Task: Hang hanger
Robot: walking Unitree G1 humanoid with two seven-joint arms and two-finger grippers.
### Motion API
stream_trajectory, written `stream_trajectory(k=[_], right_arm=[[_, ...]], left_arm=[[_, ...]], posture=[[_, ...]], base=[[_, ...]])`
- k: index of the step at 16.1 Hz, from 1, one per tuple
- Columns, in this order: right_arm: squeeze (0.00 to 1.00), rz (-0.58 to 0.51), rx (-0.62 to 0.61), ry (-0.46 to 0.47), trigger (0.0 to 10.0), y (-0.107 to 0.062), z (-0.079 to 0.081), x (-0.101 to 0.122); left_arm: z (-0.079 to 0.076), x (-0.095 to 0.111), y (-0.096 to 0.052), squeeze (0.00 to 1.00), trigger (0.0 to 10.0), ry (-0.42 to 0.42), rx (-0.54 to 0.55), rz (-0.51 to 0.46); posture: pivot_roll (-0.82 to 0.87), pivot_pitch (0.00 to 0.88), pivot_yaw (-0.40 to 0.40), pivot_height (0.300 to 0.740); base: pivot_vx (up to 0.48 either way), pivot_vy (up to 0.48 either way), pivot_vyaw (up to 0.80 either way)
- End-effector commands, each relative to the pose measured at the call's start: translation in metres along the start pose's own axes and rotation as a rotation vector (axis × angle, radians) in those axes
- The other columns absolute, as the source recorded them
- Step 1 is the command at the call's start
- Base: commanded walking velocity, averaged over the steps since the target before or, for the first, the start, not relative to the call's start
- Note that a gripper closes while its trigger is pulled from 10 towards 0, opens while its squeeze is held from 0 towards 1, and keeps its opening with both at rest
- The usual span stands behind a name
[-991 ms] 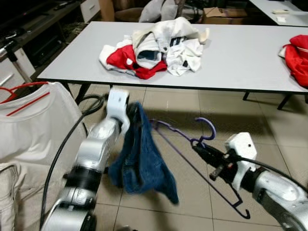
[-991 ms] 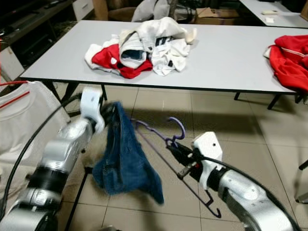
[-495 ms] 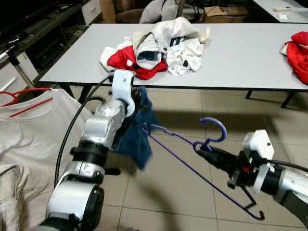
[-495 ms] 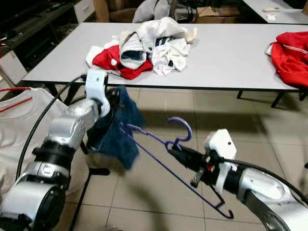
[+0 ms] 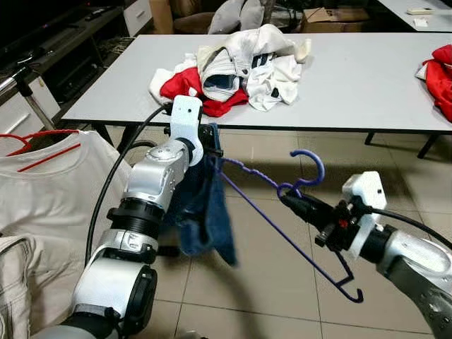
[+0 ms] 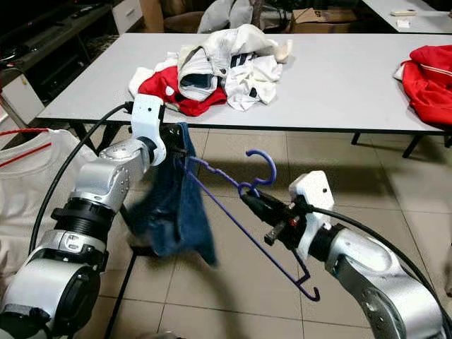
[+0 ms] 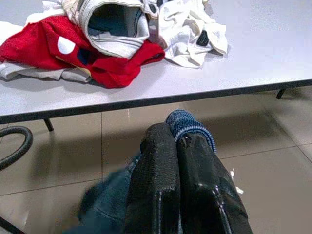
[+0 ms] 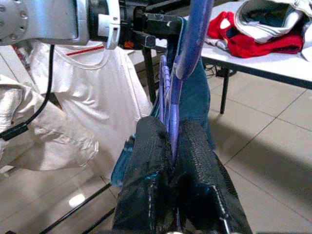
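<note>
Two pincers are at work w/ one purple hanger (image 5: pixel 282 212) between them, held in the air in front of the grey worktop (image 5: pixel 367 85) and below its near edge. The right pincer (image 5: pixel 293 201) is clenched on the hanger's neck just under the hook; the right wrist view shows both fingers (image 8: pixel 146 180) pressed against the purple wire. The hook curls up above that grip, and the hanger's far end dips toward the tiled floor (image 5: pixel 268 296) on the robot's side of the worktop. The left pincer (image 7: pixel 176 141) is closed tight on a blue denim garment (image 5: pixel 205 212), pinching a fold of its edge at the hanger's left shoulder. The rest of the denim hangs slack below, near the worktop's front left leg.

Step in hand, judged: the garment is close to the hanger's end, not yet threaded onto it, so hanging up hasn't begun. A rail w/ a white t-shirt (image 5: pixel 49 191) on a red hanger (image 5: pixel 35 141) stands left of the worktop, beside the left arm; prob. the target.

Next move likely calls for threading the denim onto the hanger so it won't slide off, releasing the left grip, then turning toward the rail and lifting the hook over it. A pile of red and white clothes (image 5: pixel 226 70) lies on the worktop.
</note>
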State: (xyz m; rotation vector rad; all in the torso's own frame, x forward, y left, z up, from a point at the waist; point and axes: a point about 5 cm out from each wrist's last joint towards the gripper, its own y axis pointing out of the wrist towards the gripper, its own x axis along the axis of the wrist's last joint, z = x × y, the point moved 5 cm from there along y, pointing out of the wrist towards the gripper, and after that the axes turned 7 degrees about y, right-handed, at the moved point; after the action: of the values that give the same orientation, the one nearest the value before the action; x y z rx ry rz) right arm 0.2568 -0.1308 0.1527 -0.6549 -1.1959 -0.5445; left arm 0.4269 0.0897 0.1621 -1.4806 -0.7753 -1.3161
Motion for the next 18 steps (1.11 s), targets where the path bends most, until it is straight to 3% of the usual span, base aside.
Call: stream_trajectory(k=[1, 6, 9, 13, 15, 18], right_arm=[[0.00, 0.016, -0.003, -0.011, 10.0, 0.002, 0.000, -0.001], [0.00, 0.049, -0.065, -0.019, 10.0, -0.001, -0.012, -0.005], [0.00, 0.040, -0.082, -0.033, 10.0, -0.019, -0.012, 0.003], [0.00, 0.037, -0.151, -0.027, 10.0, -0.023, -0.026, 0.000], [0.00, 0.016, -0.060, -0.013, 10.0, -0.016, -0.010, 0.006], [0.00, 0.042, 0.084, 0.005, 10.0, -0.023, 0.014, 0.004]], left_arm=[[0.000, 0.017, -0.001, 0.00, 0.0, 0.024, 0.009, -0.038], [0.000, 0.019, 0.000, 0.00, 0.0, 0.041, 0.021, -0.039], [0.008, 0.020, -0.002, 0.00, 0.0, 0.069, 0.050, -0.041], [-0.001, 0.022, -0.002, 0.00, 0.0, 0.074, 0.004, -0.045], [-0.001, 0.023, 0.000, 0.00, 0.0, 0.079, 0.015, -0.041], [0.007, 0.014, 0.001, 0.00, 0.0, 0.112, 0.059, -0.004]], posture=[[-0.13, 0.000, 0.109, 0.740], [-0.14, 0.000, 0.099, 0.740], [-0.14, 0.000, 0.096, 0.740], [-0.15, 0.000, 0.105, 0.740], [-0.15, 0.000, 0.102, 0.740], [-0.15, 0.000, 0.096, 0.740]], base=[[0.000, 0.000, 0.00], [0.000, 0.000, 0.00], [0.000, 0.000, 0.00], [0.000, 0.000, 0.00], [0.000, 0.000, 0.00], [0.000, 0.000, 0.00]])
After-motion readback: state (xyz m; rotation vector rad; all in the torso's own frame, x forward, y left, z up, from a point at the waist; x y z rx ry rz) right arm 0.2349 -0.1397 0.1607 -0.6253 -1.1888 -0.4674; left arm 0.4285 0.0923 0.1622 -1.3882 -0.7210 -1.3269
